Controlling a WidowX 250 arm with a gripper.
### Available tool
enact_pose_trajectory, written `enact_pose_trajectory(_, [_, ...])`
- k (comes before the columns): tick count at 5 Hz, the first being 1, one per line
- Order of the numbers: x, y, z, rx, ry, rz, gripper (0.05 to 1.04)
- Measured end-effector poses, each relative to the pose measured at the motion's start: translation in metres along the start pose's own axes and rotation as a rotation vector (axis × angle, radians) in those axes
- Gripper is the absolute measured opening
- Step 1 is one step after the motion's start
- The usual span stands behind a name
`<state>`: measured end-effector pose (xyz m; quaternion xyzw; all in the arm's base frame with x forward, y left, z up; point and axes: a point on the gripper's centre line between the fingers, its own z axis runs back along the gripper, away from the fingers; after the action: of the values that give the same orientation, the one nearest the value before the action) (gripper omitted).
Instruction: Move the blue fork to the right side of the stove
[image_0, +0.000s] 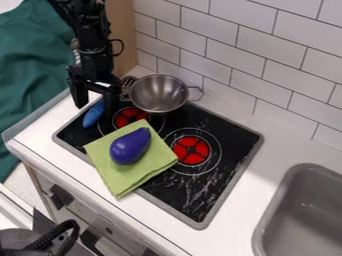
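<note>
Eggplant (130, 146) rests on green cloth (121, 179) left of centre; beyond, upper left, blue fork (93, 115) lies on stove (227, 131), with empty gripper (96, 110) above, fingers parted, presumably to straddle it for pickup.

The black arm (94, 37) hangs from the upper left, its pincer (95, 102) pointing down, fingers (79, 95) spread apart.
</note>
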<state>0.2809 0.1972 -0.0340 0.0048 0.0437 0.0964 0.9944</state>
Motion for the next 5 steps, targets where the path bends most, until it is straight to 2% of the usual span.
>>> enact_pose_trajectory(1, [0.0006,0.0005,-0.0061,-0.003,0.007,0.002,0.969])
enact_pose_trajectory(3, [0.0055,-0.0011,-0.0069,-0.011,-0.020,0.013,0.404])
enact_pose_trajectory(5, [-0.0005,-0.0022,-0.0065,-0.001,-0.015,0.018,0.369])
